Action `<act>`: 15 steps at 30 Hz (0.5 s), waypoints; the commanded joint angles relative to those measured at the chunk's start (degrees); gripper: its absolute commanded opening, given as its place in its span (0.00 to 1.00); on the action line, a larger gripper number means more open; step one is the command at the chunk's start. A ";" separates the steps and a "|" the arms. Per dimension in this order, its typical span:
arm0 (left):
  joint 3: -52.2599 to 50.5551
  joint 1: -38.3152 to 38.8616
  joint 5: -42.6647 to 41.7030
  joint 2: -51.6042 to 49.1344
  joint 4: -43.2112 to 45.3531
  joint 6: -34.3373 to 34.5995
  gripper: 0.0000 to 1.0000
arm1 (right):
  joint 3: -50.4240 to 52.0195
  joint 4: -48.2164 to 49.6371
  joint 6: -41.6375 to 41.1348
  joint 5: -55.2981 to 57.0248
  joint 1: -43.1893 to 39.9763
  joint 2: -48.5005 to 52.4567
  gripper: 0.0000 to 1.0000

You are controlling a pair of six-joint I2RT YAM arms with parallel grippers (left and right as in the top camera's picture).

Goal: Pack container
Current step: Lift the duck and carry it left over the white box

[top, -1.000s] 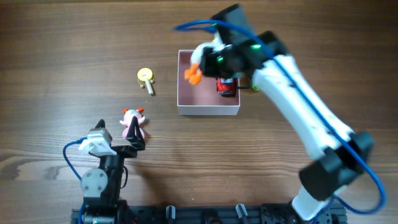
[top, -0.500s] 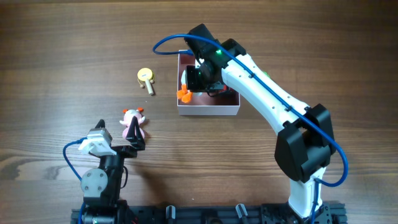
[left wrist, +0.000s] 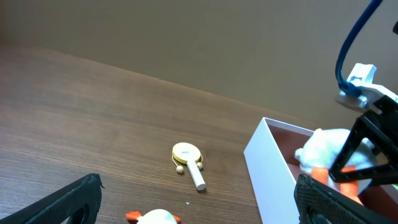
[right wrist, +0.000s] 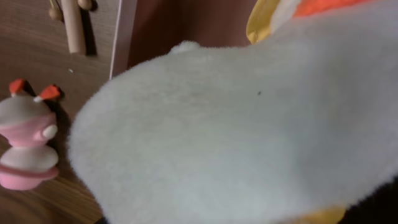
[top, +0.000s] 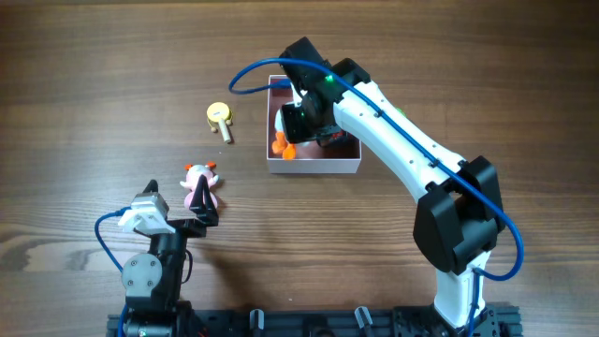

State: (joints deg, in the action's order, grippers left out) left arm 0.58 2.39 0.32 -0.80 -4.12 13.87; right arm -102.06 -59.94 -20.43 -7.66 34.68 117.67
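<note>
The container (top: pixel 314 167) is a white-walled square box with a pink inside, at the table's centre back; the left wrist view shows its near wall (left wrist: pixel 267 168). My right gripper (top: pixel 298 120) reaches down into its left half. A white plush duck with orange feet (top: pixel 281 143) sits right at its fingers and low in the box. This plush duck (right wrist: pixel 249 124) fills the right wrist view and hides the jaws. A red toy (top: pixel 335 138) lies in the box under the arm. My left gripper (top: pixel 180 200) stands open and empty beside a pink toy (top: pixel 200 185).
A yellow rattle drum with a pale handle (top: pixel 219 115) lies on the wood left of the box. The pink toy (left wrist: pixel 155 218) shows at the bottom edge between my left fingers. The right arm stretches from the front right across to the box.
My right gripper carried the plush duck from above the box down inside. The left arm and the toys on the table have stayed put.
</note>
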 commanded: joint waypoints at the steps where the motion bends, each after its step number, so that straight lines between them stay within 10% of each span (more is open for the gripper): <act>1: -0.26 -0.33 0.17 0.37 -0.04 0.26 1.00 | -0.57 -0.98 5.86 0.81 -0.04 0.31 0.38; 15: -0.26 -0.33 0.17 0.37 -0.04 0.26 1.00 | -0.57 -1.16 9.62 0.57 -0.02 0.33 0.46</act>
State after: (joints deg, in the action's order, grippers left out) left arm 0.58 2.39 0.32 -0.80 -4.12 13.87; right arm -102.06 -61.23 -12.43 -7.62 34.68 117.67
